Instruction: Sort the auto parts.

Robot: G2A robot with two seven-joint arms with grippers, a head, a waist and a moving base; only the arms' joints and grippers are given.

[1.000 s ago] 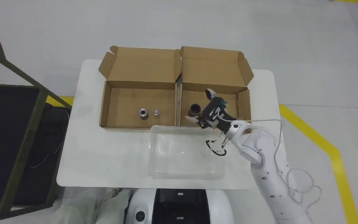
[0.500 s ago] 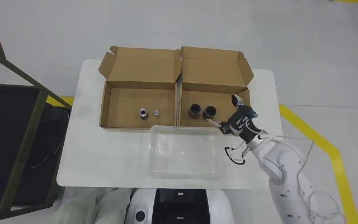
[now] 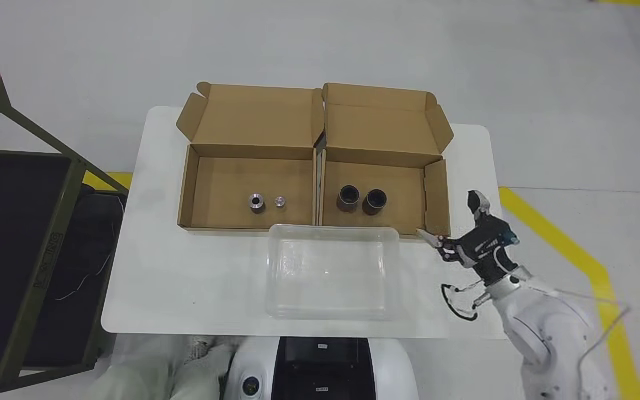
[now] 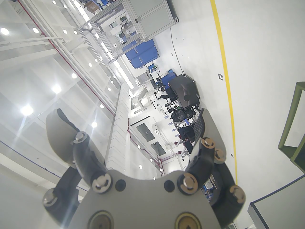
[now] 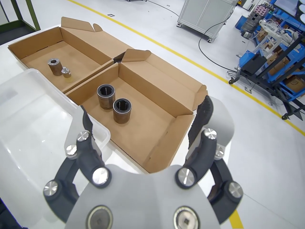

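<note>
Two dark cylindrical bearings (image 3: 348, 196) (image 3: 375, 200) stand upright side by side in the right cardboard box (image 3: 433, 195); the right wrist view shows them too (image 5: 106, 96) (image 5: 122, 110). In the left cardboard box (image 3: 200, 195) are a small metal bushing (image 3: 257, 202) and a smaller metal piece (image 3: 280, 201). My right gripper (image 3: 450, 218) hangs open and empty just past the right box's right wall, above the table's right edge. In its own view the right gripper (image 5: 145, 110) has its fingers spread wide. My left gripper (image 4: 129, 117) is open, empty and pointed away from the table.
A clear plastic tray (image 3: 290, 290) with nothing in it lies in front of the two boxes, touching their front walls. Both boxes' lids stand open at the back. A dark green cart (image 3: 40, 260) sits left of the white table (image 3: 160, 270).
The right gripper left a second bearing beside the first in the right box. It then drew back to the right, out over the box's right wall, with its fingers open.
</note>
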